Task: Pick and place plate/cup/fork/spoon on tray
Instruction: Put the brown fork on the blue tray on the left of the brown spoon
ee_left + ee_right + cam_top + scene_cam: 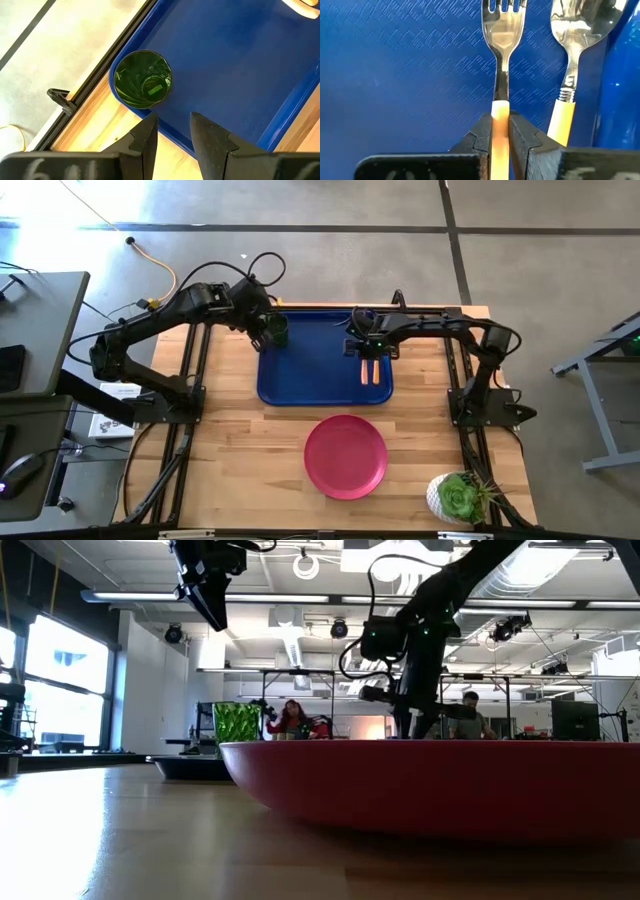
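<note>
Fork feels light, stiff and slick; my right gripper pinches its orange handle over the tray, beside the spoon. Left gripper hangs spread by the cup.

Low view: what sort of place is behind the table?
Probably an open robotics lab or workshop: exposed ceiling ducts, other metal-framed rigs, and people seated at stations beyond the plate.
</note>
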